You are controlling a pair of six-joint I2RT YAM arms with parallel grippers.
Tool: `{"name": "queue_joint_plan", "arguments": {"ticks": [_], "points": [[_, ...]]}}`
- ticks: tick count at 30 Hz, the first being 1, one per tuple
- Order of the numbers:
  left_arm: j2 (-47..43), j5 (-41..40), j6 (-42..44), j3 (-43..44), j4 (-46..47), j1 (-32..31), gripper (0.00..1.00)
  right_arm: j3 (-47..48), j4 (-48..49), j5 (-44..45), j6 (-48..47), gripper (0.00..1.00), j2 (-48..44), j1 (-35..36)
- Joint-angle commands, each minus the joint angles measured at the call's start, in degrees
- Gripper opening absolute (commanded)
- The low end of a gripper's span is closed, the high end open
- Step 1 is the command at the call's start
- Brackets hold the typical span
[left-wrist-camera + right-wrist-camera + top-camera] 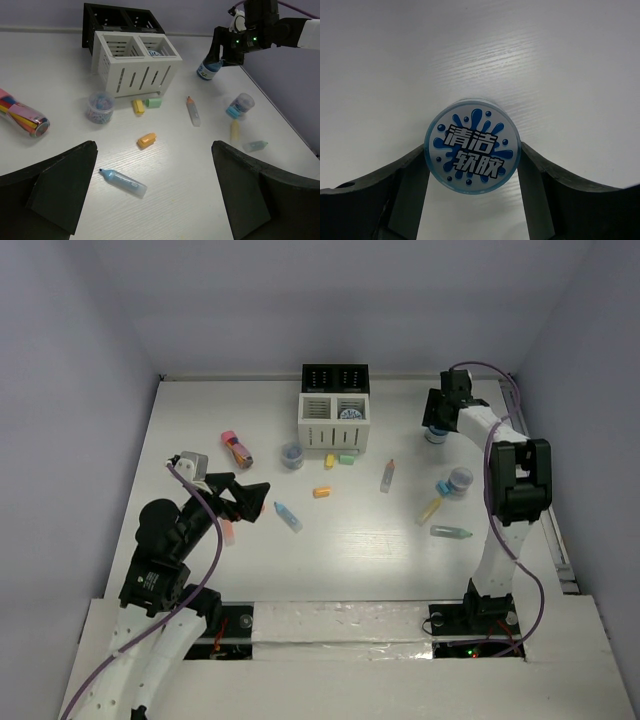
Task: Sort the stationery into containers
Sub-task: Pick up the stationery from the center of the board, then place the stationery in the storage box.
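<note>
One round tub (349, 412) lay in the organiser (318, 428), the rest loose; our right gripper (436, 426) clasped a blue-white tub (472, 152), our left gripper (154, 150) gaped empty.

A pale blue lid printed with a dark blue splash pattern and white characters is seen on the tub (472, 152) between the black fingers (395, 195) of the right gripper (472, 149). The table (545, 60) under it is white, faintly grained. Ahead of the left gripper (152, 150), a white slatted organiser (135, 62) with black rear bins, a yellow stub (138, 106), a green stub (154, 102) and an orange stub (146, 140) are seen.
</note>
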Motion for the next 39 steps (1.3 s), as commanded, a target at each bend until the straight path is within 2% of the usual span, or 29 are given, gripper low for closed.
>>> {"name": "queue_joint_plan", "arguments": {"ticks": [1, 5, 8, 13, 17, 23, 39], "points": [[0.58, 0.59, -0.01, 0.19, 2.6, 0.38, 0.99, -1.83, 6.82, -0.8, -0.87, 0.24, -11.72, 0.56], [0.93, 0.16, -0.1, 0.27, 2.42, 0.38, 0.99, -1.41, 6.48, -7.3, -0.78, 0.25, -18.43, 3.8], [1.54, -5.0, -0.88, 0.71, 1.2, 0.91, 0.99, 1.66, 4.03, -9.5, -1.66, 0.26, -20.11, 8.19], [3.65, -8.81, -2.38, 1.06, -0.56, 2.22, 0.99, 8.07, 2.87, -8.19, -4.03, 0.26, -18.01, 17.06], [4.27, -9.34, -2.56, 1.07, -0.74, 2.75, 0.99, 12.82, 1.99, -12.23, -3.42, 0.26, -14.67, 19.71], [4.27, -8.37, -2.3, 0.89, -0.3, 3.28, 0.99, 20.03, -0.11, -13.3, -3.86, 0.26, -8.69, 22.79], [4.09, -9.33, -2.82, 0.89, -0.39, 3.81, 0.99, 26.02, -7.57, -8.72, -6.41, 0.26, -0.07, 24.12]]}}
